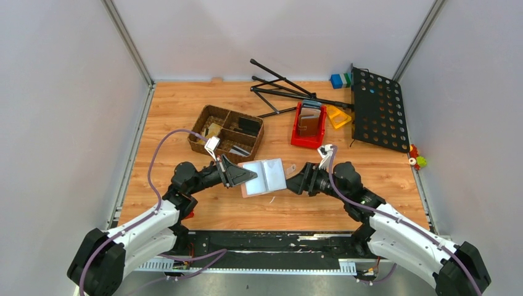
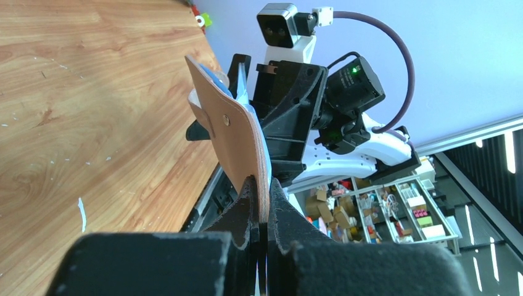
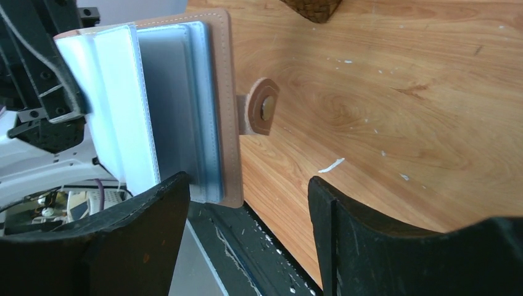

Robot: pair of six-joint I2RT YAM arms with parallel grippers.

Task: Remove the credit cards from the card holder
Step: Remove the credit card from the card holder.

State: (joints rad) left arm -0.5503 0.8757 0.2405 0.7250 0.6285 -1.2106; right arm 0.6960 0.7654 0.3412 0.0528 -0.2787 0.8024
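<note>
Card holder: the card holder (image 1: 265, 177) is lifted clear of the desk (image 1: 370, 179), between the two arms, spread open with its pale inner sleeves facing up.
Left end effector: the left end effector (image 2: 262, 203) is pinched tight on the holder's brown cover edge and carries it.
Right end effector: the right end effector (image 3: 247, 191) is spread wide at the holder's free edge, gripping nothing; the cover's lower corner sits in the gap between its jaws.
Credit cards: the right wrist view shows a grey panel inside the sleeves, but whether it is a card I cannot tell; no card protrudes.
Done: the holder is picked up, opened and presented.
Left: by my reading, every card needs drawing out; the pulling has not started.
</note>
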